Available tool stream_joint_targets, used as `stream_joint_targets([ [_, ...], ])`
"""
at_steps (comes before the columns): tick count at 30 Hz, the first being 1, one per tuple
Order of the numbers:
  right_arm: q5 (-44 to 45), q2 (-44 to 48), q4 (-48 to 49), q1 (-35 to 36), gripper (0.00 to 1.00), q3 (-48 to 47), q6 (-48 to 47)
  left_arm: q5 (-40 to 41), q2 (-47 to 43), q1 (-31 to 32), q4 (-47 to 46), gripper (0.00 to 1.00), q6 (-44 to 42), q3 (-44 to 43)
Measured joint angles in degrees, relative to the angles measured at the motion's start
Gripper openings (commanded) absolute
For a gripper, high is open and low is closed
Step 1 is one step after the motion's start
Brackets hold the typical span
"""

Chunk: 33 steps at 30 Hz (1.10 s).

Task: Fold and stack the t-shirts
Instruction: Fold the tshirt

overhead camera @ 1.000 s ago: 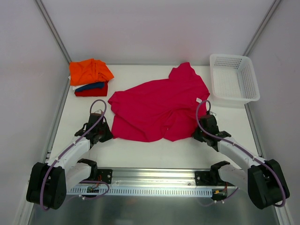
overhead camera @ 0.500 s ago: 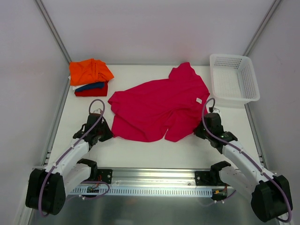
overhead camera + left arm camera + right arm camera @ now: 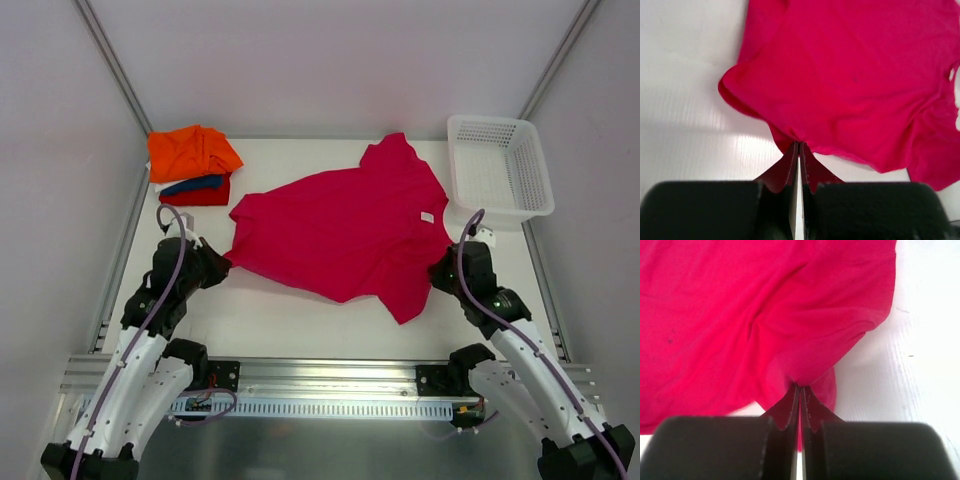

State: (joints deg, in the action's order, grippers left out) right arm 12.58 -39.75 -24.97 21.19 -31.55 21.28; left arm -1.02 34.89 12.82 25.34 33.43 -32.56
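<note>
Top external — magenta t-shirt lies between left jaws and right jaws, both pinching it.

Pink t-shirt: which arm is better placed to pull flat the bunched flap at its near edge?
Right, probably: the right gripper pinches the pink t-shirt beside that flap; the left gripper holds the opposite side.

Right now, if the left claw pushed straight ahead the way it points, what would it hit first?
The pink t-shirt: the left gripper is shut on its edge, and more of it lies straight ahead, as far as the wrist view shows.
</note>
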Motion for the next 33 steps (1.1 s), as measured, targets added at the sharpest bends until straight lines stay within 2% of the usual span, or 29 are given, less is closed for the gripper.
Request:
stream_joint_targets([
  [8,3.2,4.3,-4.3,-0.1,0.00,-3.3,-0.8,4.8,-8.0,0.0,7.4,0.00,0.0,-7.4],
  [20,1.8,2.6,-5.2,-0.1,0.00,-3.5,-2.2,6.1,-7.1,0.0,11.0,0.00,0.0,-7.8],
  [33,0.9,7.3,-0.3,-0.1,0.00,-5.8,-5.5,6.1,-6.8,0.0,11.0,0.00,0.0,-7.8],
])
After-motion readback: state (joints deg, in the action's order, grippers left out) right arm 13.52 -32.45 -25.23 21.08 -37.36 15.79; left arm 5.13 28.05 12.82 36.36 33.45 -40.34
